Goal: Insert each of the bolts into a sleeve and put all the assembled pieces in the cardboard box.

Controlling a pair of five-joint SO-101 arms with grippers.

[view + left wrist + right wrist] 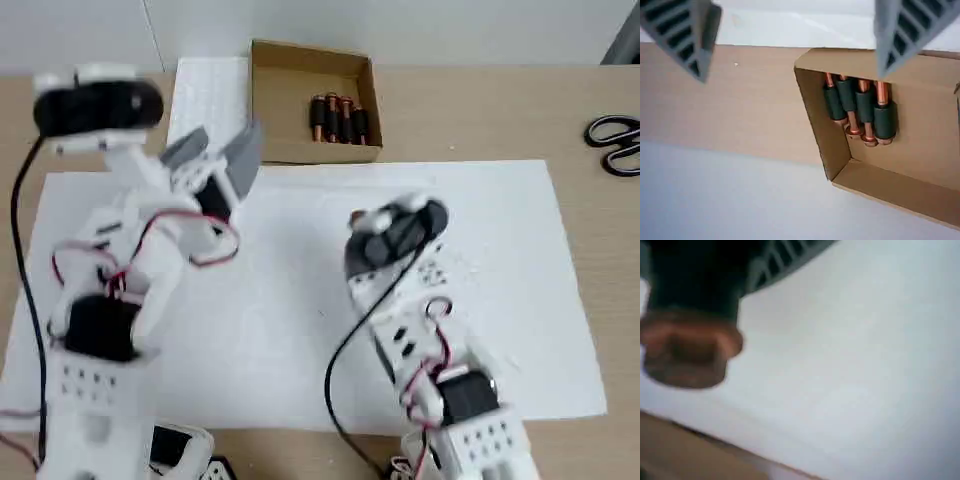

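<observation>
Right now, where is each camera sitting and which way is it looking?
High view: above the table, looking down on the white sheet, cardboard box, left arm and right arm.
Left wrist view: on the left arm, facing the box between its open pincer, at four sleeved bolts inside.
Right wrist view: on the right arm, close over the sheet; a ribbed finger shows beside the sleeved bolt it holds.
Shared: high and left wrist views both show the box and its four bolts.

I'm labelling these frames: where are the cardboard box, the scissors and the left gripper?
cardboard box (282,108): high view, bare floor near its left wall.
scissors (612,145): high view, handle loops.
left gripper (792,72): left wrist view, midway between its fingertips.
</observation>
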